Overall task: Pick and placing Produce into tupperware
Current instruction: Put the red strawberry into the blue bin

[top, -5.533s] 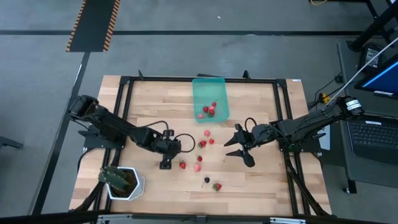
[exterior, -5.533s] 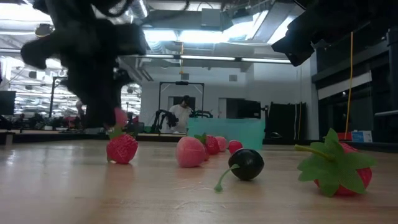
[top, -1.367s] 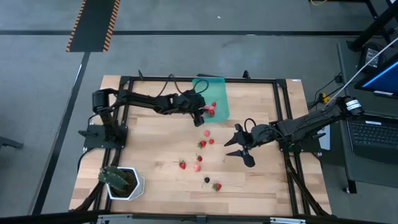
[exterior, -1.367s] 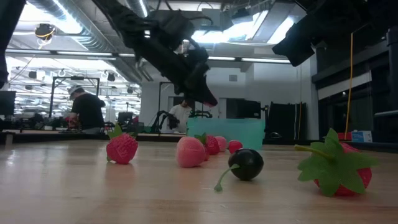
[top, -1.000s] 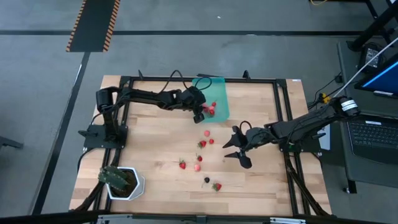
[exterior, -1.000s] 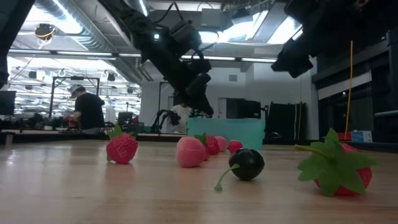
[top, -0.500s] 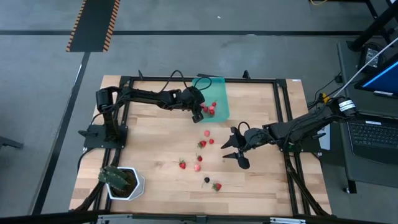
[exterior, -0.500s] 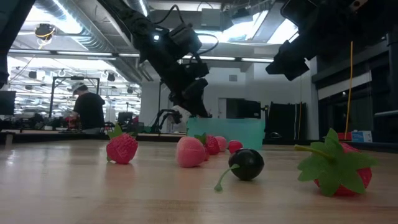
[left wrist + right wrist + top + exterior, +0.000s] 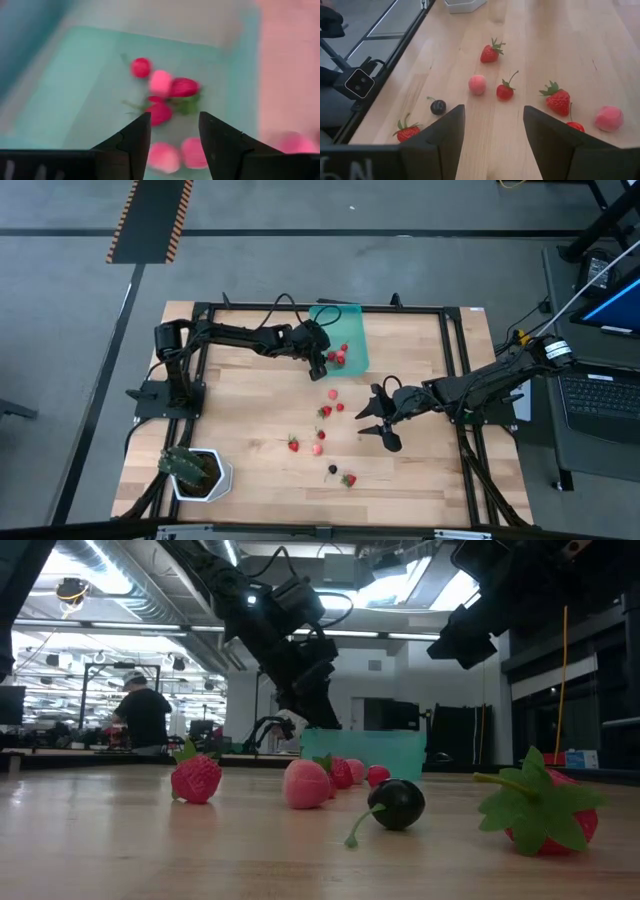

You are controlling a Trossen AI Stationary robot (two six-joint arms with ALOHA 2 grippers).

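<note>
The teal tupperware sits at the table's far middle with several red and pink fruits lying inside near its near end, also seen in the left wrist view. My left gripper hovers open over that near end, its fingers empty. More fruits lie loose on the wood: a pink one, strawberries and a dark berry. My right gripper hangs open above the table, right of the loose fruit, which shows past its fingers.
A white pot with a green plant stands at the near left corner. A black frame rail runs around the table top. In the low view the dark berry and a leafy strawberry lie nearest the camera. People stand in the room behind.
My left gripper has risen slightly and moved over the tupperware's near end, staying open. My right gripper has dipped a little lower. The fruits on the table have not moved.
</note>
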